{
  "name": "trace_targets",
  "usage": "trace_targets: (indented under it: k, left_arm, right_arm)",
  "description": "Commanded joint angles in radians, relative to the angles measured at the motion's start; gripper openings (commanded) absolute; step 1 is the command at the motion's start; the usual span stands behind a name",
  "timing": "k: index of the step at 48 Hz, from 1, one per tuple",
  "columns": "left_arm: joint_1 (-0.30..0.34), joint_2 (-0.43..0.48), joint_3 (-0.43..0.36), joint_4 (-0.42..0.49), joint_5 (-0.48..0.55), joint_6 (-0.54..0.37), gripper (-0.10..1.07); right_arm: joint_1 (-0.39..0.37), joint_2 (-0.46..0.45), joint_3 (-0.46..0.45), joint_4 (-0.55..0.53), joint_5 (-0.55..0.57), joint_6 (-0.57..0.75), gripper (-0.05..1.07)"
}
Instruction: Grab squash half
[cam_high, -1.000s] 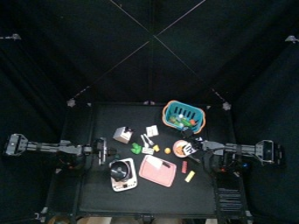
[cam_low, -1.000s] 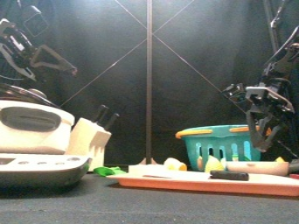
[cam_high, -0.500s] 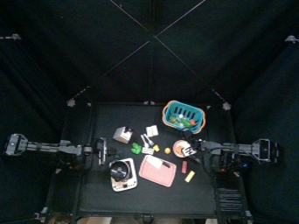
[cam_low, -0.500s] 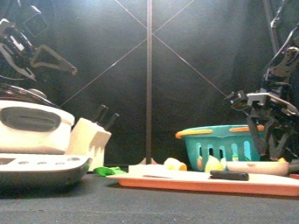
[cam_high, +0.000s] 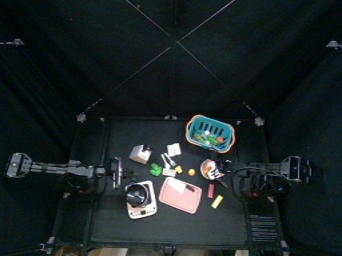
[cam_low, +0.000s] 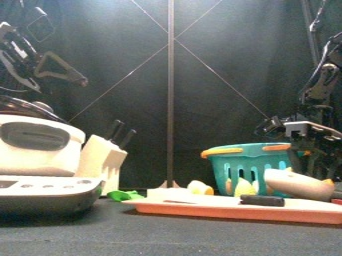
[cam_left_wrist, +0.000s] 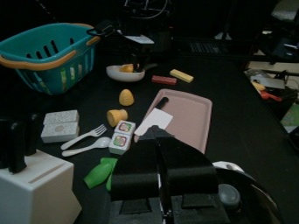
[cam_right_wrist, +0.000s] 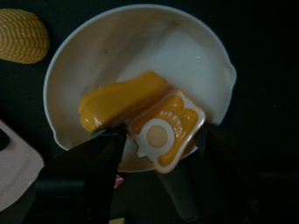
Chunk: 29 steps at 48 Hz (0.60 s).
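- My right arm has dropped lower than it was a second ago, and it now hangs right over the white bowl (cam_right_wrist: 140, 83).
- The right gripper (cam_right_wrist: 146, 162) is wide open and holds nothing.
- The squash half (cam_right_wrist: 163, 129) lies inside that bowl, beside an orange-and-white slice (cam_right_wrist: 117, 98), near the teal basket (cam_high: 210, 128).
- I want one jaw on each side of the squash half only.
- I should go down slowly, so I do not bump the bowl's rim.
- I think the piece may slip, so I close softly.
- My left gripper (cam_left_wrist: 176, 179) rests far off above the table's left side; its jaws look shut and empty.
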Motion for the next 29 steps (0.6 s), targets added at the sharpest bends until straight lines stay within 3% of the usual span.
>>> trace_targets:
  k: [1, 8, 22, 29]
  left_arm:
    - [-0.002, 0.003, -0.011, 0.000, -0.003, 0.002, 0.02]
    - [-0.002, 0.003, -0.011, 0.000, -0.003, 0.002, 0.02]
    - [-0.002, 0.003, -0.011, -0.002, -0.003, 0.002, 0.02]
    - [-0.002, 0.003, -0.009, -0.002, -0.003, 0.002, 0.02]
  right_arm:
    - [0.000, 0.006, -0.026, -0.009, -0.005, 0.002, 0.93]
    - [0.000, 0.018, -0.044, -0.028, -0.005, 0.002, 0.89]
    - [0.003, 0.017, -0.063, -0.032, 0.002, 0.002, 0.70]
    - [0.008, -0.003, -0.075, -0.031, 0.014, 0.002, 0.69]
